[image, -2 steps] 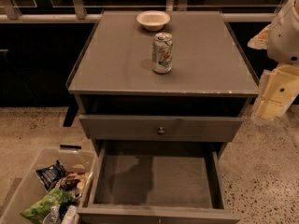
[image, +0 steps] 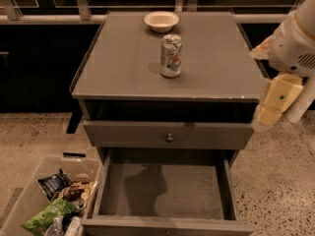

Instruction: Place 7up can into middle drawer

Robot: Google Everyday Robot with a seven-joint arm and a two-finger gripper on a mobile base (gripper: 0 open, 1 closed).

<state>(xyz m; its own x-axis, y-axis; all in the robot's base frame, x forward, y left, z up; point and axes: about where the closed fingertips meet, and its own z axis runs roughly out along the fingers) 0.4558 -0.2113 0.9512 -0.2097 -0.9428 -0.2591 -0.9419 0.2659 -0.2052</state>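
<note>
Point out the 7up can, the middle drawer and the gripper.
7up can [image: 171,55]: camera view, middle of its side, standing on the cabinet top [image: 123,63].
middle drawer [image: 197,191]: camera view, bare floor, pulled open.
gripper [image: 266,113]: camera view, lower tip, right of the cabinet top.

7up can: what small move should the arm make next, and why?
Probably swing the pincer left and down, over the grey cabinet top, toward the white-silver 7up can with green markings. It stands upright in front of the cream round bowl, while the pincer hangs off the cabinet's right edge; the wide grey-brown wooden middle drawer already stands open.
</note>
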